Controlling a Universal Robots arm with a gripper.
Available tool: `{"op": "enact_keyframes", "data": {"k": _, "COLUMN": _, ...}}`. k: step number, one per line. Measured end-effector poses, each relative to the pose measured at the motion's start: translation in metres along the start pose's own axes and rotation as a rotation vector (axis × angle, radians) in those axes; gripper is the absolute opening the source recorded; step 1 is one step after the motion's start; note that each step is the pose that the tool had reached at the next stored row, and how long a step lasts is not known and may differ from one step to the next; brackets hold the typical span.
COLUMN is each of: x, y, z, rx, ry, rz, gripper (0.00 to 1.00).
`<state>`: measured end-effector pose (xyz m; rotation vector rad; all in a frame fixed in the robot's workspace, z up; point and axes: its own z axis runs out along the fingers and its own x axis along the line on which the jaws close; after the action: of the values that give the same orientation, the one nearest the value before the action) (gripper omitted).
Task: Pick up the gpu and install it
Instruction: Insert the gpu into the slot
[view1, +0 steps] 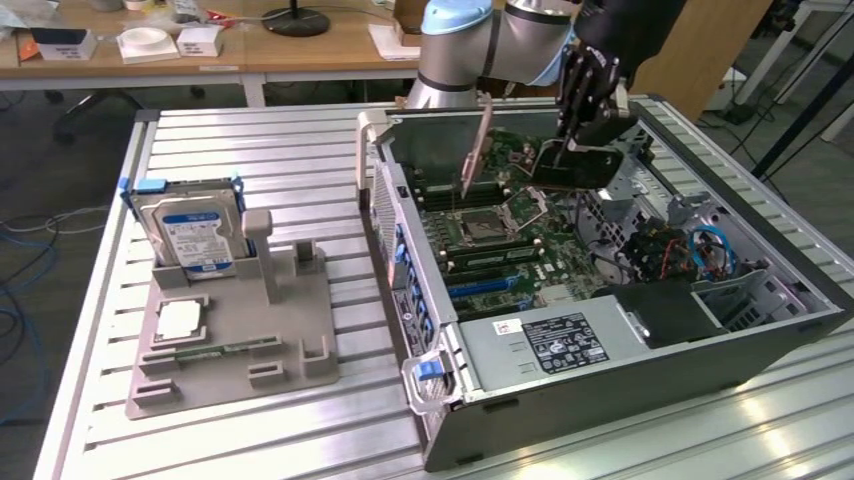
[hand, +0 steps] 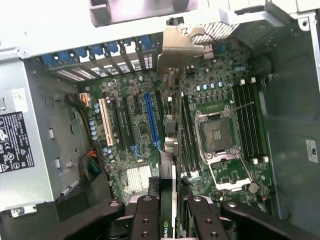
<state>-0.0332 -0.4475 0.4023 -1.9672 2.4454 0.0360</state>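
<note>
Pincer partly closed and clamped on gpu, held upright on edge over motherboard inside open PC case on table, NVIDIA logo at gripped end, silver bracket toward rear slot openings, power supply label and blue hard drive label unreadable.

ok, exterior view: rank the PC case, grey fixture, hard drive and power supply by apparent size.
1. PC case, clearly largest.
2. grey fixture.
3. power supply.
4. hard drive.
</note>
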Motion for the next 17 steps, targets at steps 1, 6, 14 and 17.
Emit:
{"op": "enact_keyframes", "data": {"k": 1, "x": -0.0005, "y": 0.0001, "z": 0.0006, "rx": 0.0063, "ry": -0.0014, "rz": -0.001, "gripper": 0.26}}
{"op": "enact_keyframes", "data": {"k": 6, "x": -0.0013, "y": 0.0002, "z": 0.0057, "rx": 0.0192, "ry": -0.0040, "rz": -0.038, "gripper": 0.26}}
{"op": "enact_keyframes", "data": {"k": 14, "x": -0.0012, "y": 0.0001, "z": 0.0099, "rx": 0.0192, "ry": -0.0035, "rz": -0.149, "gripper": 0.26}}
{"op": "enact_keyframes", "data": {"k": 17, "x": -0.0013, "y": 0.0002, "z": 0.0101, "rx": 0.0206, "ry": -0.0039, "rz": -0.170, "gripper": 0.26}}
